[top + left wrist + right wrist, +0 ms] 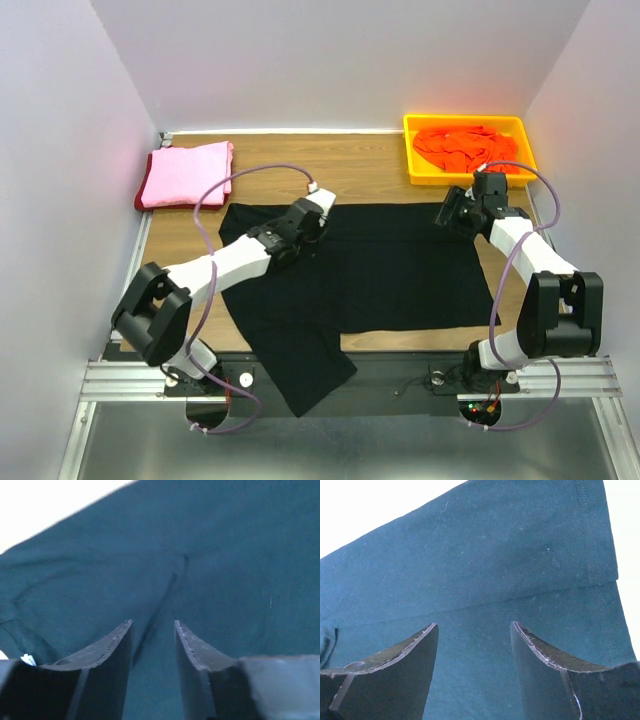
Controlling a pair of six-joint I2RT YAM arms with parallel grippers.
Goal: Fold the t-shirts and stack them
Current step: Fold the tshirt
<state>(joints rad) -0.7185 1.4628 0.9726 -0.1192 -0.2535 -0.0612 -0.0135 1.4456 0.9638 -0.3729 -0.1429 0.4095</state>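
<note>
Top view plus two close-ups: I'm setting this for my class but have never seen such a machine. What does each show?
Two robot arms are bolted to a table. The wide picture comes from a fixed camera above and behind them; the close-ups come from a camera on each wrist. The left gripper and right gripper are open, holding nothing, over the spread-out black t-shirt. A folded pink t-shirt lies far left; an orange t-shirt lies crumpled in a yellow tray far right.

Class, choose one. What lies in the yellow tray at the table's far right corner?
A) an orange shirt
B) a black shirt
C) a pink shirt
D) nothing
A: the orange shirt lies crumpled inside the yellow tray; the black shirt is spread outside it.
</note>
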